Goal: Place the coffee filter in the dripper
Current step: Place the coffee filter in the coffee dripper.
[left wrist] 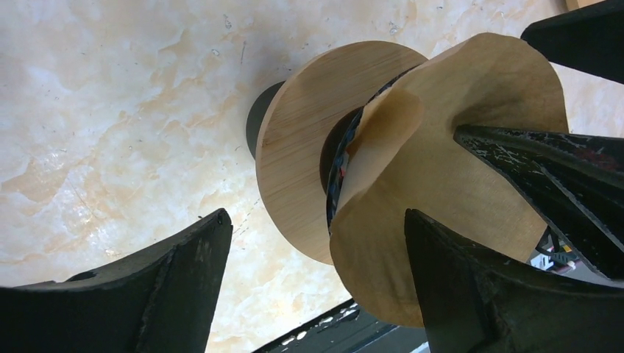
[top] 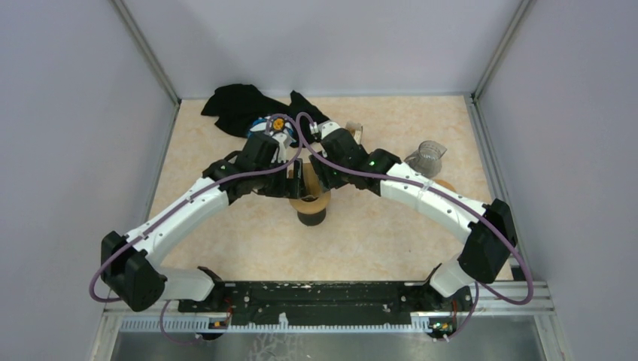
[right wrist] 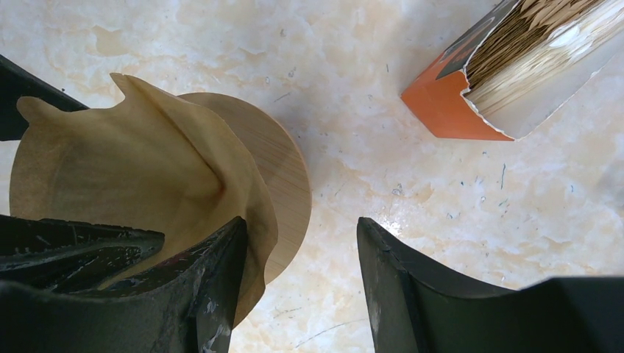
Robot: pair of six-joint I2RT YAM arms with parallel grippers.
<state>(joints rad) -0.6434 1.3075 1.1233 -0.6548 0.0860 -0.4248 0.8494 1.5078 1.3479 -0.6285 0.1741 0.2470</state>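
The dripper (top: 311, 214) stands mid-table, a dark body with a round wooden collar (left wrist: 302, 147) (right wrist: 287, 173). The brown paper coffee filter (left wrist: 449, 147) (right wrist: 125, 169) sits crumpled and flared in its top, its cone spread wide. Both grippers meet above it. My left gripper (left wrist: 316, 232) (top: 292, 179) is open, one finger over the bare table, the other against the filter's paper. My right gripper (right wrist: 298, 235) (top: 322, 177) is also open, its left finger inside the filter's rim and its right finger over the table. Neither pair of jaws pinches the paper.
An orange box of stacked filters (right wrist: 508, 73) lies open on the table beyond the dripper. A black cloth (top: 241, 105) is bunched at the back wall. A clear glass vessel (top: 426, 158) stands to the right, behind my right arm.
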